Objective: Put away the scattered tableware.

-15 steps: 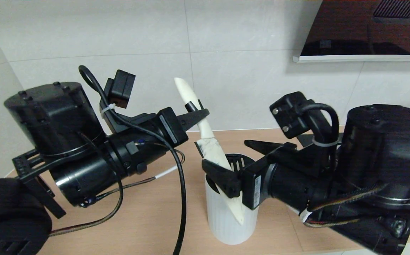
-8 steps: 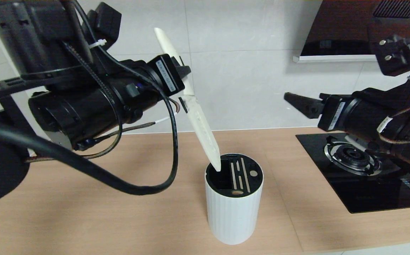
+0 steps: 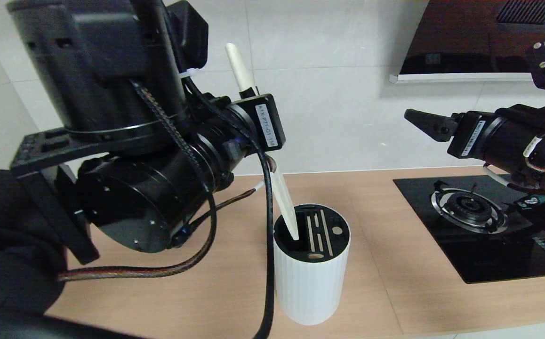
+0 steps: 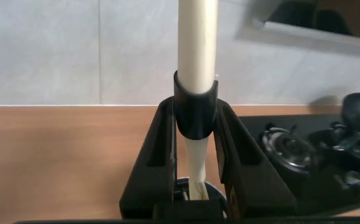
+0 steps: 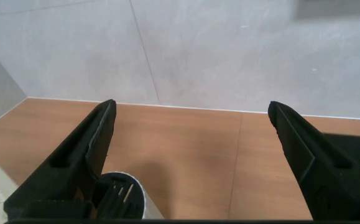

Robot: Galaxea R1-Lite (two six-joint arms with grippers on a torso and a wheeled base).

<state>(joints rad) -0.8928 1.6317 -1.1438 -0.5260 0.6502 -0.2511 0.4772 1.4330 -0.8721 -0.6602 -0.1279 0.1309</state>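
Knife (image 3: 285, 202) looks stiff, light and perhaps brittle, so the left gripper (image 4: 195, 112) clenching its handle suits it.

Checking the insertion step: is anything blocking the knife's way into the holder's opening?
Nothing visible does. The knife, clamped in the left gripper, has its tip at the mouth of the holder's large compartment. The right gripper hangs open, well off to the side.
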